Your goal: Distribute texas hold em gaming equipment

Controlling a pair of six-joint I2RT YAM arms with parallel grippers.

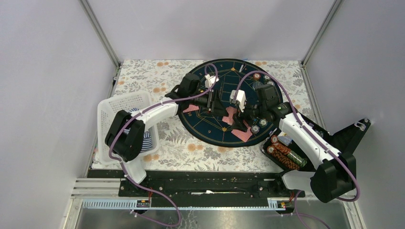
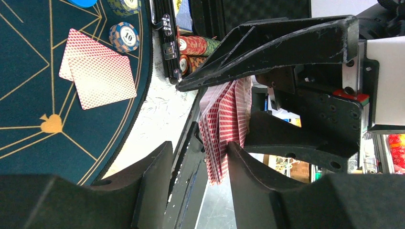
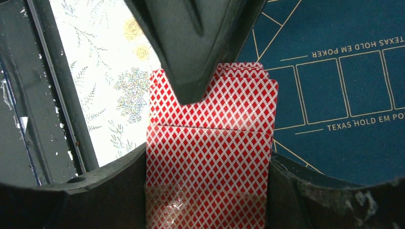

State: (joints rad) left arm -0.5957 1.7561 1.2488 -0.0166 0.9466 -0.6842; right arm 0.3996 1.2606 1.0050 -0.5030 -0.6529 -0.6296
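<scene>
**Deck held mid-air over the mat, both grippers at it**

The red-backed card deck (image 3: pixel 210 119) is gripped by the R gripper (image 3: pixel 207 164). It's clamped by its side edges between the two fingers, slightly fanned, and held above the round blue mat (image 3: pixel 334 95) near its middle, where TEXAS HOLD EM POKER is printed.

The L gripper (image 2: pixel 198 152) is brought in from the opposite side. In the R wrist view one of its fingers (image 3: pixel 191 43) is seen lying across the far end of the deck. In the L wrist view the fanned card edges are seen between its two fingers. Whether the L one is actually squeezed onto the cards or just loose around them can't be told tbh.

Rest of the gear:
- A face-down L-side card pair (image 1: pixel 191 109) is laid on the mat.
- A near-edge card pair (image 1: pixel 243 135) is laid there too.
- A "10" chip (image 2: pixel 124 37) is set on the mat just beside the near-edge pair, w/ a few other chips around.
- More chip stacks (image 1: pixel 284 151) are kept in the open black case (image 1: pixel 346 136) at the R, off the mat.
- A white basket (image 1: pixel 112 107) w/ a striped cloth (image 1: pixel 145 140) in it is parked at the L on the floral tablecloth (image 1: pixel 157 71).
</scene>
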